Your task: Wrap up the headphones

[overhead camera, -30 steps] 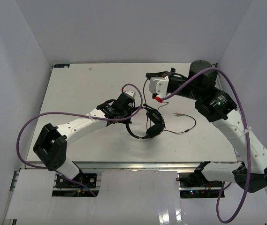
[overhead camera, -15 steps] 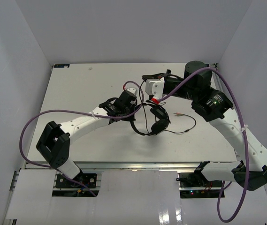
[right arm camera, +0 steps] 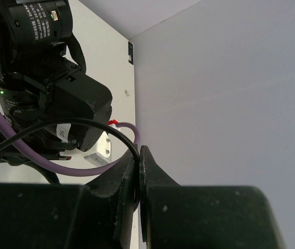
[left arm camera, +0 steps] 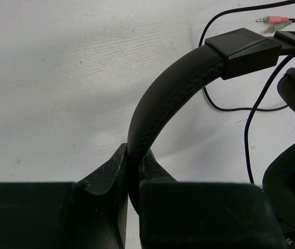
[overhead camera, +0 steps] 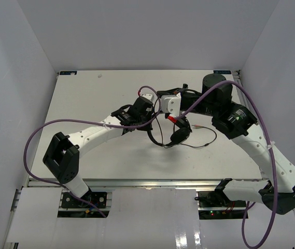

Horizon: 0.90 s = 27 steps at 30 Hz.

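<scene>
The black headphones point(overhead camera: 180, 136) hang just above the table's middle. My left gripper point(overhead camera: 149, 119) is shut on the padded headband point(left arm camera: 157, 98), which arcs up from between the fingers point(left arm camera: 133, 161); an earcup point(left arm camera: 292, 181) shows at the lower right. My right gripper point(overhead camera: 160, 95) is shut on the thin black cord point(right arm camera: 100, 124), pinched at the fingertips point(right arm camera: 138, 155), close above the left wrist. The rest of the cord point(overhead camera: 209, 139) loops on the table, ending at the pale pink and green plugs point(overhead camera: 196, 126), also seen in the left wrist view point(left arm camera: 274, 21).
The white table point(overhead camera: 95, 98) is walled by white panels behind and on both sides. Purple arm cables point(overhead camera: 38, 135) loop beside each arm. The left arm's wrist housing point(right arm camera: 43, 78) shows at the left of the right wrist view, close to the right fingers.
My left gripper has carried the headphones to the right and a little farther back. My right gripper has come down a little with the cord, closing in over the left wrist.
</scene>
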Each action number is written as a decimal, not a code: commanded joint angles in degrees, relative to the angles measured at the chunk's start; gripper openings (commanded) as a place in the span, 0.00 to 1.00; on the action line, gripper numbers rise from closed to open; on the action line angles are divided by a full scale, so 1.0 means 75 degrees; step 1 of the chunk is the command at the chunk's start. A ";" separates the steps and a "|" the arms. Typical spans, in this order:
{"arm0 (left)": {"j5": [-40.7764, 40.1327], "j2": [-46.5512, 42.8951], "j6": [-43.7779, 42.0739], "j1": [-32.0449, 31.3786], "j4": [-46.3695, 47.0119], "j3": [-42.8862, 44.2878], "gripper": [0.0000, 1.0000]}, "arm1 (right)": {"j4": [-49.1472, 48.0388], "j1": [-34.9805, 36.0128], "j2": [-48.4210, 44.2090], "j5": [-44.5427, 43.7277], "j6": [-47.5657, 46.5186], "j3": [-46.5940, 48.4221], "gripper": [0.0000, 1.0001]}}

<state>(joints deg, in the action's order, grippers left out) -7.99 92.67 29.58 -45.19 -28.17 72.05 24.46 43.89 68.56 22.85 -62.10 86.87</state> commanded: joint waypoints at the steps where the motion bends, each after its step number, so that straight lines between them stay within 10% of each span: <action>1: 0.0269 -0.0022 0.0222 -0.0022 0.0282 0.0284 0.00 | -0.0185 0.0042 -0.0164 0.0000 -0.0010 -0.0069 0.08; 27: 0.0678 0.0279 0.0263 -0.0021 0.0181 0.0798 0.00 | -0.0362 0.0184 -0.0026 -0.0298 -0.0116 -0.0068 0.08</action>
<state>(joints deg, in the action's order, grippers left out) -4.77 96.18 30.92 -45.19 -28.45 76.51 24.25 45.06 68.40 22.35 -62.10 85.23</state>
